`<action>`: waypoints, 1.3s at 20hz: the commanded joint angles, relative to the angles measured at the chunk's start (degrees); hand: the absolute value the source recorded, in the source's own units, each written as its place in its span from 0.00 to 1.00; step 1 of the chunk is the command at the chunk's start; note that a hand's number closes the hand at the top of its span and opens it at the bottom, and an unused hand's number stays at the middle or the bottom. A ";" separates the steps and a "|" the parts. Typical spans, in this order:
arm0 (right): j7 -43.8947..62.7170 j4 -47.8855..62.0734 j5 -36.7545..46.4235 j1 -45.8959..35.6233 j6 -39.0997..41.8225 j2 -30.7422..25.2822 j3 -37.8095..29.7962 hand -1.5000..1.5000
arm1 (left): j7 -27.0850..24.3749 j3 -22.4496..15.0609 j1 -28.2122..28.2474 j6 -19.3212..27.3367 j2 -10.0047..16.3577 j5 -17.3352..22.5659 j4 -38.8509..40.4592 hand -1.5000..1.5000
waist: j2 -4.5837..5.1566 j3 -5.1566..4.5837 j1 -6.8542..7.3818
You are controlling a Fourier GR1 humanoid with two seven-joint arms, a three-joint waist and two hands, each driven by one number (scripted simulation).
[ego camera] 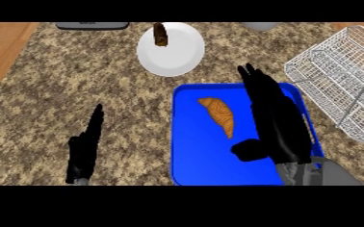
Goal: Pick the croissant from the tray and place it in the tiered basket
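My right hand (276, 125), flat open and empty right of centre, should slide left over the croissant (219, 116) on the tray (195, 163) and curl round its middle.

On the desk (71, 86) the croissant (219, 116) lies in the tray (195, 158), with a plate (174, 57) behind the tray and the tiered basket (334, 72) to its right.

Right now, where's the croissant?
Head view: the croissant lies on the blue tray, left of its middle, just left of the open right hand; the basket stands further right.
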 commanded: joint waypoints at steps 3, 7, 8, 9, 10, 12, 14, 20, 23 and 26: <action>5.46 7.86 10.71 -3.65 2.62 9.90 5.17 0.00 | 0.04 0.59 2.90 -2.38 0.78 -0.02 -0.85 0.50 | 0.30 -0.09 0.22; 6.83 11.24 12.43 -3.20 7.96 9.97 6.03 0.00 | 1.58 2.79 -0.09 -2.96 1.10 0.61 0.54 0.50 | 0.32 -0.10 -0.03; 8.25 11.55 12.20 -4.36 10.14 10.08 4.62 0.00 | 3.00 -1.01 3.87 0.31 -0.46 -2.42 -4.38 0.50 | 0.22 -0.07 0.23; 9.96 13.93 13.48 -4.77 10.52 12.67 6.12 0.00 | -0.76 2.17 0.55 -2.78 -0.32 0.04 2.16 0.50 | 0.37 -0.14 -0.02; 6.95 14.93 12.42 -3.91 10.25 11.50 3.86 0.00 | 1.38 0.39 -0.21 0.06 -2.18 -2.48 1.83 0.50 | 0.37 -0.09 -0.18; 7.91 19.50 14.79 -4.26 9.64 14.47 5.07 0.00 | 1.60 2.07 1.28 -2.70 0.22 -0.43 -0.46 0.50 | 0.38 -0.08 0.21; 8.19 14.24 14.74 -1.68 12.82 14.14 4.09 0.00 | 0.77 1.75 0.10 -1.34 -1.97 -2.06 1.72 0.50 | 0.30 -0.08 -0.36; 5.68 21.41 19.66 -4.01 12.40 23.27 2.39 0.00 | 3.93 2.64 1.21 -3.04 -1.15 -3.02 -1.00 0.50 | 0.31 -0.06 -0.09; 5.93 22.08 19.40 -3.70 15.95 23.32 0.70 0.00 | 2.64 3.80 -1.20 -3.48 -2.88 -2.35 1.59 0.50 | 0.32 -0.08 -0.27; 7.25 26.06 18.43 -5.61 20.58 23.72 -1.21 0.00 | 0.90 5.48 -0.73 -3.90 -1.19 -2.20 1.63 0.50 | 0.34 -0.10 -0.21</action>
